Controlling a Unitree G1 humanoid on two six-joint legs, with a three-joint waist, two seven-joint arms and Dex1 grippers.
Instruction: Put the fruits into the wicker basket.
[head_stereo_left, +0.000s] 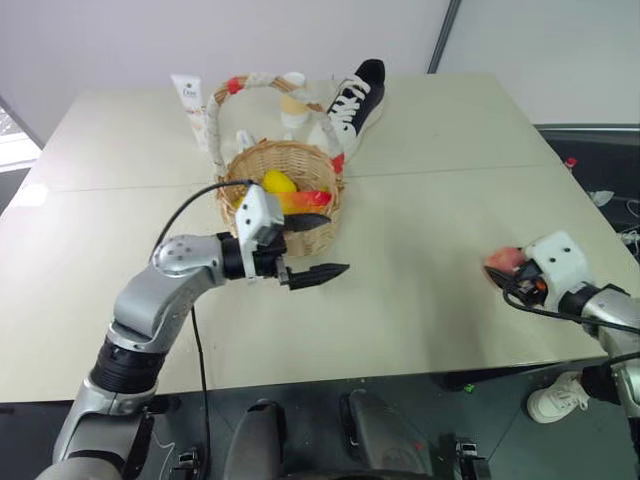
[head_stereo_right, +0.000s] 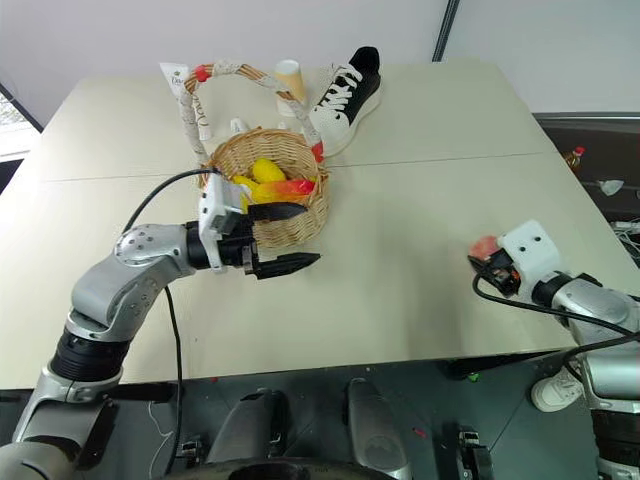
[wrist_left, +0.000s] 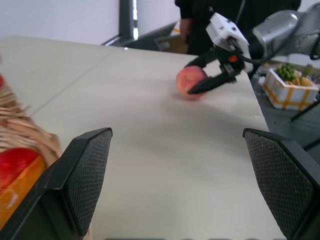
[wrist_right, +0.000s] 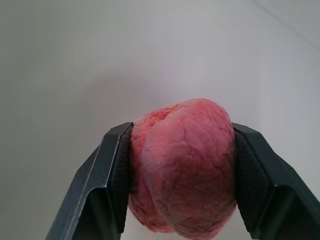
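Observation:
The wicker basket (head_stereo_left: 318, 232) stands mid-table with its tall cloth-wrapped handle. A yellow lemon (head_stereo_left: 277, 182) and a red-and-yellow mango (head_stereo_left: 306, 198) lie inside it. My left gripper (head_stereo_left: 337, 243) hovers open just in front of the basket, pointing right, with nothing between its fingers. Near the table's right edge, the pinkish-red peach (wrist_right: 184, 165) is held above the table top. My right gripper (head_stereo_left: 500, 272) is shut on it, one pad pressing each side. The left wrist view shows the same grip on the peach (wrist_left: 190, 80) from across the table.
A black-and-white shoe (head_stereo_left: 356, 98), a white tube (head_stereo_left: 192, 108) and a pale cup (head_stereo_left: 293, 104) stand behind the basket. Bare table (head_stereo_left: 420, 250) lies between basket and peach. Beyond the right edge sits a white box (wrist_left: 287, 86) of items, and a person in dark clothes (wrist_left: 200, 20).

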